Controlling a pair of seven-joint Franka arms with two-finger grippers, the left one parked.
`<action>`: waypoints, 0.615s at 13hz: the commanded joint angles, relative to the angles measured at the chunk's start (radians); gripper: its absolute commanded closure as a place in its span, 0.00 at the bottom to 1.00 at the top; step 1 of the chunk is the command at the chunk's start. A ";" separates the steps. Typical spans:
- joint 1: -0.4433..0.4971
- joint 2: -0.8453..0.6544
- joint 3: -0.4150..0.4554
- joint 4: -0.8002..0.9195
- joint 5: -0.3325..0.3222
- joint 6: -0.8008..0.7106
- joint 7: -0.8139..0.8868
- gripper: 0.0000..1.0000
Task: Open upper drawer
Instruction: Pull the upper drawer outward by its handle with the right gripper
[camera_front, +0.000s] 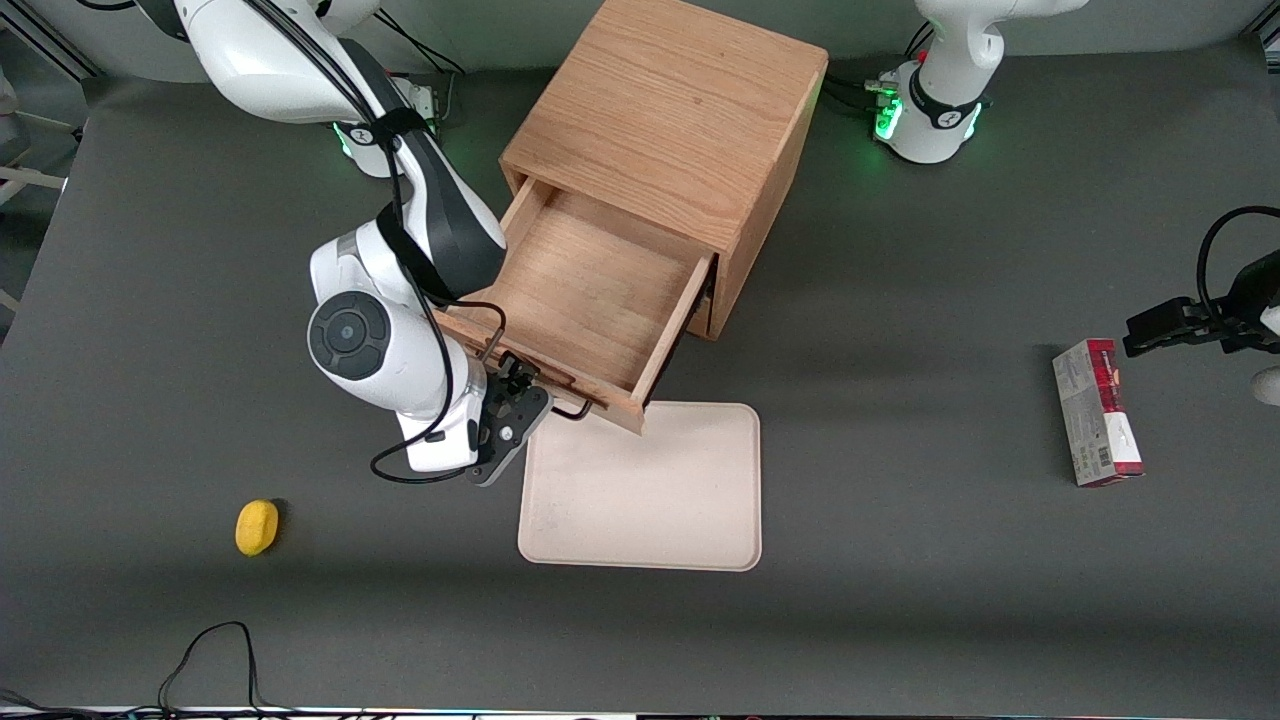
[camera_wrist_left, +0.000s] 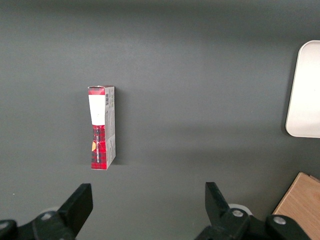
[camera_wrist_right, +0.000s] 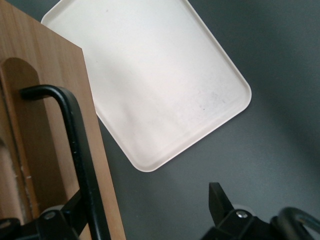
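The upper drawer (camera_front: 590, 300) stands pulled well out of its oak cabinet (camera_front: 670, 110) — the pincer (camera_front: 528, 392), fingers spread, straddles the black handle (camera_wrist_right: 75, 150). Opening looks done; next, withdraw clear.

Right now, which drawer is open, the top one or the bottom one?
The upper drawer. It sticks far out of the cabinet, showing its bare inside, with the gripper at its handle. The lower drawer stays hidden underneath.

Even, bright overhead light, soft shadows on the table (camera_front: 900, 300), sharp focus.
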 joint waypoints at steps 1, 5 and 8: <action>-0.013 0.046 0.004 0.077 -0.020 -0.031 -0.053 0.00; -0.043 0.063 0.006 0.103 -0.019 -0.031 -0.056 0.00; -0.044 0.070 0.004 0.120 -0.020 -0.031 -0.054 0.00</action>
